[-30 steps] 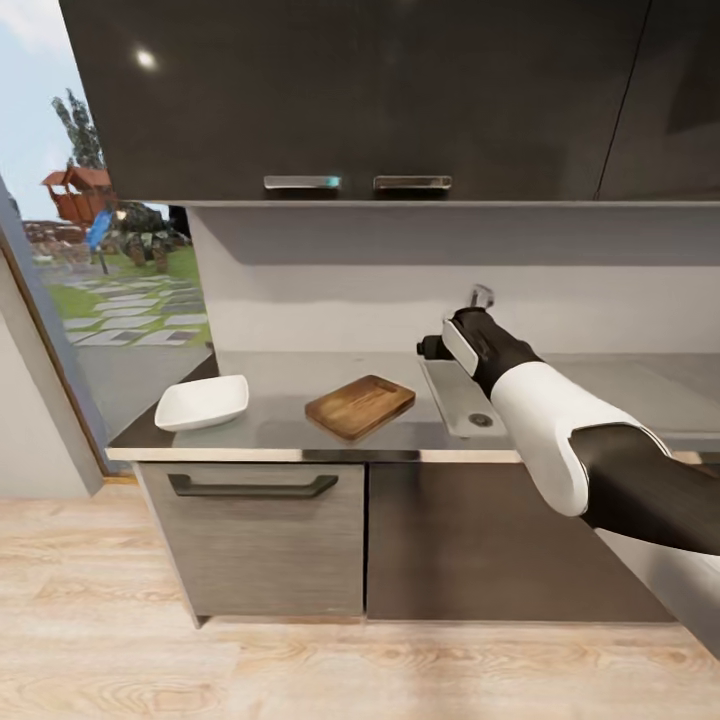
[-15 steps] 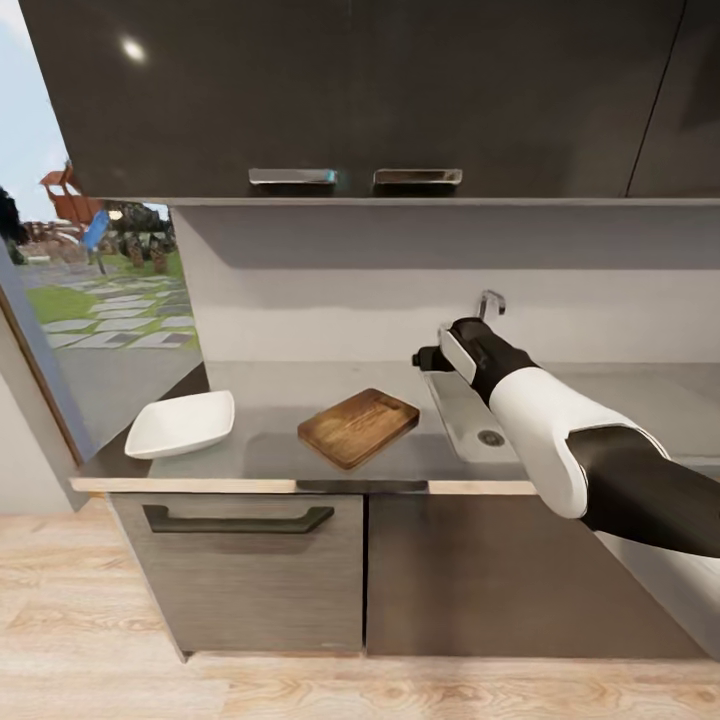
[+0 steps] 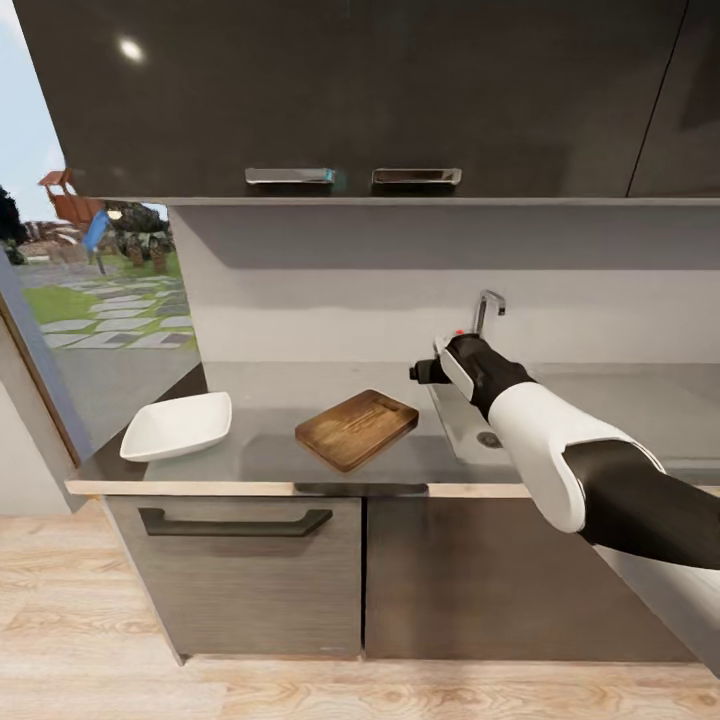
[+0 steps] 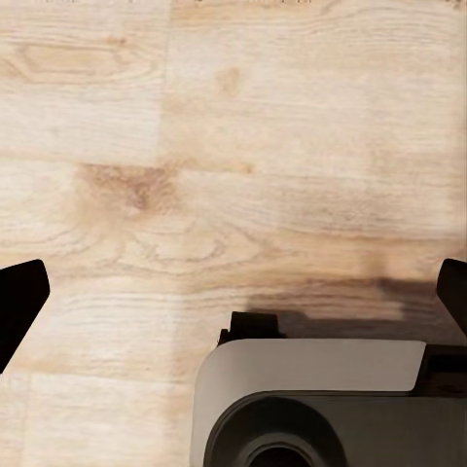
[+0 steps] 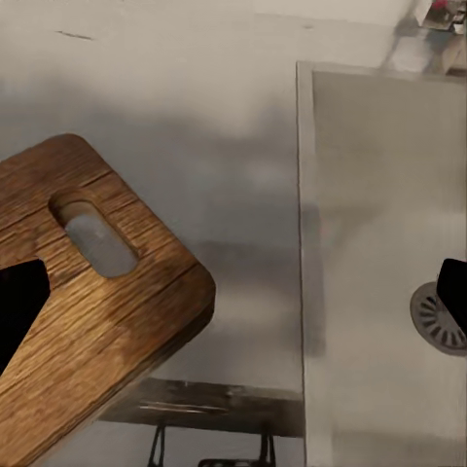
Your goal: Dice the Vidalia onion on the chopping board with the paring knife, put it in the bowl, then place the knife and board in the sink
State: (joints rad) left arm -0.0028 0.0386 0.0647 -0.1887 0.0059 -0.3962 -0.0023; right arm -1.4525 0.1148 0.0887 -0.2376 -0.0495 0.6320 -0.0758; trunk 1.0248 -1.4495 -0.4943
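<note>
— Brown wood: is the chopping board (image 3: 357, 428) seen lying flat on the countertop (image 3: 250, 455)?

— It is. It is set at an angle on the grey top, between the white bowl (image 3: 177, 425) to its left and the sink (image 3: 462, 425) to its right. In the right wrist view the board's (image 5: 83, 302) rounded corner and handle slot are shown, apart from the sink's edge.

— How is the right gripper (image 3: 420, 372) held?

— It is extended above the strip of countertop between board and sink, near the sink's left rim. In the right wrist view its dark fingertips (image 5: 19, 302) are seen at opposite edges of the picture, so the jaws are spread wide with nothing between them.

— And the left gripper (image 4: 233, 297)?

— Its fingertips (image 4: 17, 302) are likewise seen far apart, over pale wooden floor (image 4: 233, 146), with nothing held.

— What is made out of the sink?

— A grey basin (image 5: 389, 243) with a round drain (image 5: 440, 319), and a curved chrome tap (image 3: 487, 308) behind it. An onion cannot be made out in the part of the basin that is seen.
</note>
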